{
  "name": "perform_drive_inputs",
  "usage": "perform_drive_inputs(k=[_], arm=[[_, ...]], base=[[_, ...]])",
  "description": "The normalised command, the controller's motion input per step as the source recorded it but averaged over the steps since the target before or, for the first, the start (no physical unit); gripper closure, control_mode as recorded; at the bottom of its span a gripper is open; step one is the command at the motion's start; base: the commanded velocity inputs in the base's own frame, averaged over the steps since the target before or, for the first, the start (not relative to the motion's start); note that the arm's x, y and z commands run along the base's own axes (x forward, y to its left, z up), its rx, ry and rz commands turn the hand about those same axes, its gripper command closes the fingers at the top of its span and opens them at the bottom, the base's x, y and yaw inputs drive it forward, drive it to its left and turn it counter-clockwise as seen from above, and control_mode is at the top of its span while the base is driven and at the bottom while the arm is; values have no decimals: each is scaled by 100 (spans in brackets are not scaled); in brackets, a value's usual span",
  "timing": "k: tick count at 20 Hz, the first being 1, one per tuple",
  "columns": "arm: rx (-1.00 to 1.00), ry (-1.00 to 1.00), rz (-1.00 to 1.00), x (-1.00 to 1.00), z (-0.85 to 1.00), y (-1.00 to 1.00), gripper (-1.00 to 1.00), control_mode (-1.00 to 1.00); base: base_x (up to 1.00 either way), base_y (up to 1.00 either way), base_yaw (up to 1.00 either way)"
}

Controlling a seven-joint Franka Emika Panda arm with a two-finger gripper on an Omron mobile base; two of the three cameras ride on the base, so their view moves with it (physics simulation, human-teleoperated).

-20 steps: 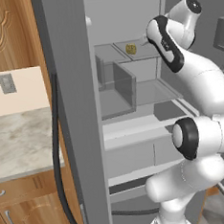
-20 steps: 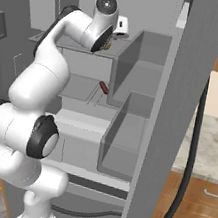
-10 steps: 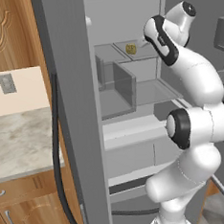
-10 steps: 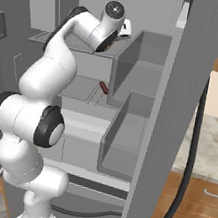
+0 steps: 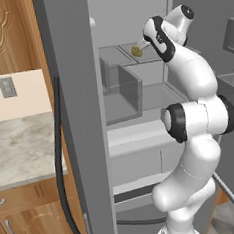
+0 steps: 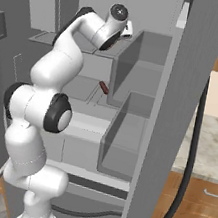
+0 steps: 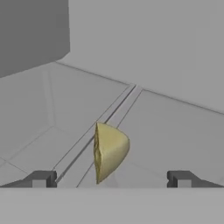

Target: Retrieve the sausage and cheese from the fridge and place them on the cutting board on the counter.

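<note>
The arm reaches up into the open fridge (image 5: 76, 92), with the gripper (image 7: 111, 178) spread wide and nothing between its fingers. The cheese (image 7: 109, 151) sits on an upper grey shelf (image 7: 166, 131), well back in the fridge, just beyond the fingertips (image 7: 41, 178) and roughly centred between them (not touching either). In the hand view it's a yellowish wedge standing on end, long axis running up and down, flat cut face to the left and rounded side bulging right. From the left base view it's a small yellow lump (image 5: 137, 51) right next to the hand. One shelf down, a small dark reddish sausage (image 6: 103, 87) lies flat, angled diagonally. The marble counter (image 5: 21, 147) is left of the fridge door.
</note>
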Motion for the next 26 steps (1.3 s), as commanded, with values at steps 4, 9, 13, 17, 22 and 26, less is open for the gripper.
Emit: perform_drive_inputs(k=[4, 9, 13, 17, 22, 26], arm=[[0, 3, 3, 31, -16, 23, -100, -100], [0, 4, 2, 28, -22, 26, -100, -100], [-1, 4, 1, 42, -15, 6, -100, -100], [-2, 4, 0, 52, -7, 0, -100, -100], [-1, 6, 0, 18, -9, 1, -100, -100], [0, 10, 1, -3, -21, 9, -100, -100]], base=[[0, 0, 0], [0, 0, 0], [0, 0, 0], [0, 0, 0], [0, 0, 0], [0, 0, 0]])
